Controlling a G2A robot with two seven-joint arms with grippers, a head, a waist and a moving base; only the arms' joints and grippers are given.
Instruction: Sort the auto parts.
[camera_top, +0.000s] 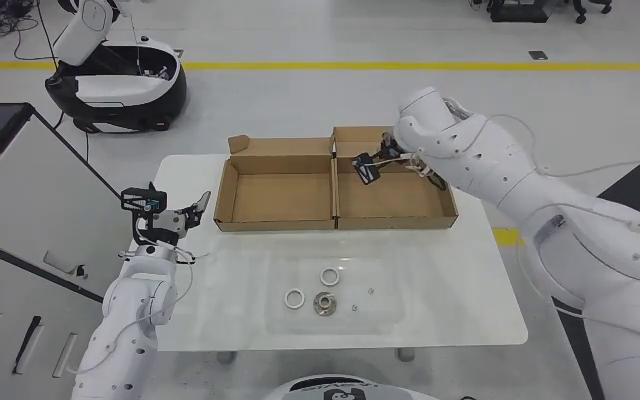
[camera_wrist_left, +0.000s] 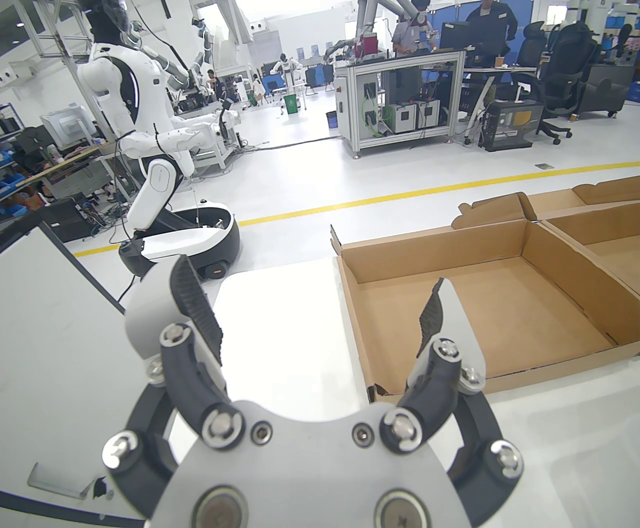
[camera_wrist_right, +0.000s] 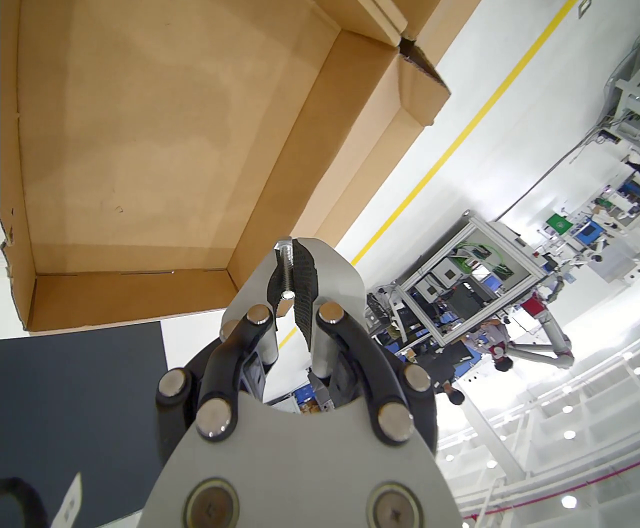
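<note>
Two open cardboard boxes sit side by side at the table's far edge, the left box (camera_top: 275, 195) and the right box (camera_top: 395, 200). My right gripper (camera_top: 366, 168) hangs over the right box (camera_wrist_right: 150, 125) near its inner wall, shut on a small silver bolt (camera_wrist_right: 285, 270) held lengthwise between the pads. My left gripper (camera_top: 182, 215) hovers open and empty at the table's left side, just outside the left box (camera_wrist_left: 475, 310). On the table's near half lie two white rings (camera_top: 329, 276) (camera_top: 295, 298), a metal flanged part (camera_top: 324, 303) and small fasteners (camera_top: 371, 292).
The white table (camera_top: 450, 300) ends close behind the boxes. A wheeled robot base (camera_top: 120, 85) stands on the floor beyond the table's far left corner. A light panel (camera_top: 50, 200) leans at the left side.
</note>
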